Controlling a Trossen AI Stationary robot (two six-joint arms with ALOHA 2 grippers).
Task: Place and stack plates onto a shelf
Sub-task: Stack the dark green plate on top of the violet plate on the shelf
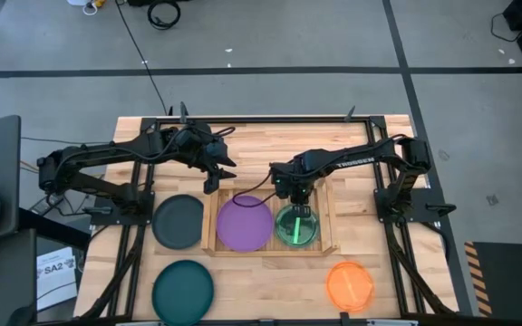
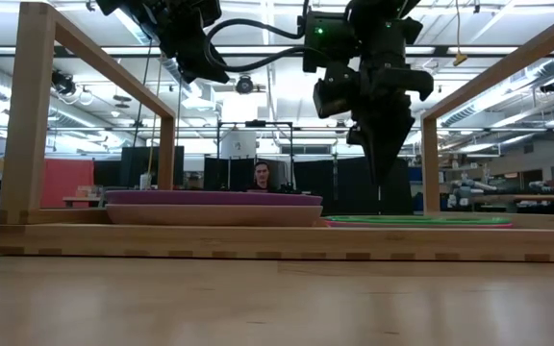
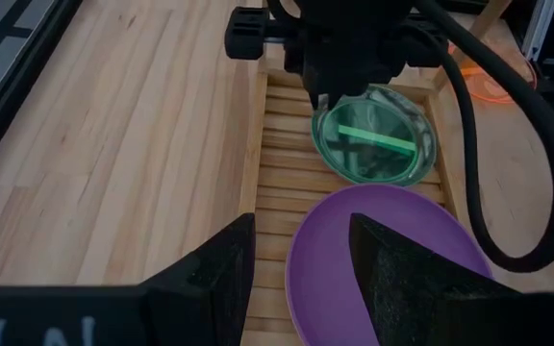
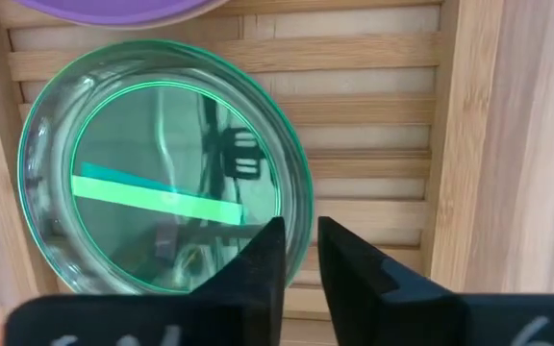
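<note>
Right gripper [image 4: 301,255] sits closest to its wrist camera, its jaws a narrow slit apart and poised over the rim of the clear green plate [image 4: 162,168] at about 5 o'clock on that plate. Whether the rim is still pinched or just let go I cannot tell. The plate rests on the slats in the right half of the shelf [image 1: 324,231], and the low view hints at a pink edge beneath it, though that is hard to confirm.

If the jaws lift while still catching the rim, the plate could tip or skid toward the shelf's low side wall. A sideways pull could also knock it against the purple plate [image 1: 245,223], which fills the left half and lies just beside it.

Room is tight inside the shelf: the green plate is near the wall at 3 o'clock and near the purple plate at 9 o'clock, so straight up looks like the only clean exit.

Left gripper [image 3: 296,259] hovers with jaws spread above the shelf's far left corner. The dark grey plate [image 1: 178,220], teal plate [image 1: 183,286] and orange plate [image 1: 349,284] wait on the table [image 1: 261,290], well apart.
</note>
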